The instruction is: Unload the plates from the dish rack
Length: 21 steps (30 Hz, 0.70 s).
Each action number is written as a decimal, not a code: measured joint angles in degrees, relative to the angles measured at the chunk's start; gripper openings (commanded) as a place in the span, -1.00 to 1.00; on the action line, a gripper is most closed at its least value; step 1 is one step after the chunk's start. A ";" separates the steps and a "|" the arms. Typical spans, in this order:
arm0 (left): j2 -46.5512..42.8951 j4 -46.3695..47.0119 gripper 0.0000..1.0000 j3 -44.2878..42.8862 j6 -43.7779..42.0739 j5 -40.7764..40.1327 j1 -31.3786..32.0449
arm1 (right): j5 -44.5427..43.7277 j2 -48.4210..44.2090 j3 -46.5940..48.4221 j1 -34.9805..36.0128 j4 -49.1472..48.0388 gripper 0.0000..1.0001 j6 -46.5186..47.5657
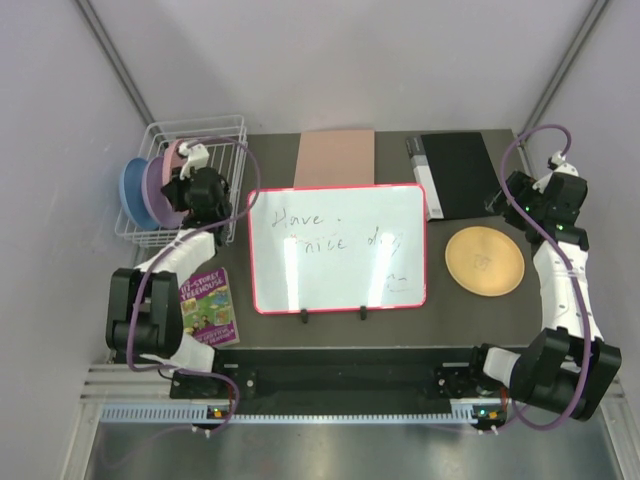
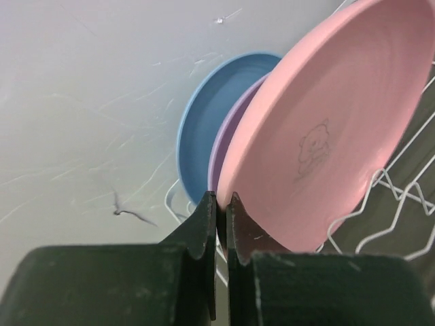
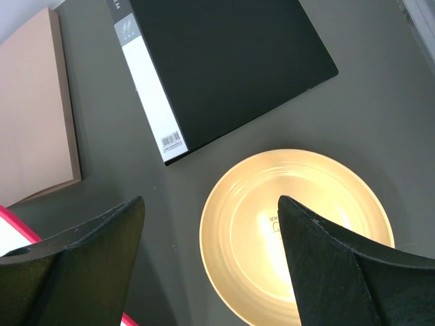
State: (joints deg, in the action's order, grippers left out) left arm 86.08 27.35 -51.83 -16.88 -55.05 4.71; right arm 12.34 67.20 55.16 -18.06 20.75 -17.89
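Note:
The white wire dish rack point(image 1: 218, 131) stands at the back left and holds three plates on edge: a light blue plate point(image 2: 204, 129) outermost, a lilac plate point(image 2: 228, 146) behind it, and a pink plate point(image 2: 333, 129) nearest my left gripper point(image 2: 221, 200). That gripper is shut, pinching the pink plate's upper rim. From above, the left gripper point(image 1: 176, 192) sits inside the rack beside the pink plate point(image 1: 172, 157). An orange-yellow plate point(image 1: 484, 260) lies flat on the table at the right. My right gripper point(image 3: 211, 200) hangs open above that plate point(image 3: 299, 224), holding nothing.
A red-framed whiteboard point(image 1: 337, 247) lies mid-table. Behind it are a tan board point(image 1: 335, 158) and a black binder point(image 1: 455, 172). A colourful book point(image 1: 208, 305) lies at the front left. The pale wall point(image 2: 88, 102) is close behind the rack.

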 measured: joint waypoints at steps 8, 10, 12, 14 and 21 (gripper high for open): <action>-0.42 12.39 -1.00 1.70 -15.63 -8.92 7.82 | 0.55 -2.86 0.00 0.00 0.55 0.61 -0.11; -0.96 13.38 -1.00 1.11 -16.26 -9.33 9.55 | 0.83 -4.00 0.00 0.00 0.57 0.61 -0.13; -1.55 14.53 -1.00 0.55 -17.16 -9.60 11.15 | 1.29 -5.05 0.00 0.00 0.61 0.61 -0.15; -1.99 15.39 -1.00 0.13 -17.81 -9.94 11.98 | 1.62 -5.55 0.00 0.00 0.90 0.61 -0.13; -4.87 14.78 -1.00 -1.49 -19.06 -12.31 13.60 | 4.04 -8.41 0.07 -0.02 2.71 0.64 0.28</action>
State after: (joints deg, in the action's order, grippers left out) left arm 81.21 42.13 -53.32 -35.94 -67.35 18.31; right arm 16.38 58.78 55.22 -18.09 23.46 -17.61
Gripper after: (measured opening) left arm 0.045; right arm 0.811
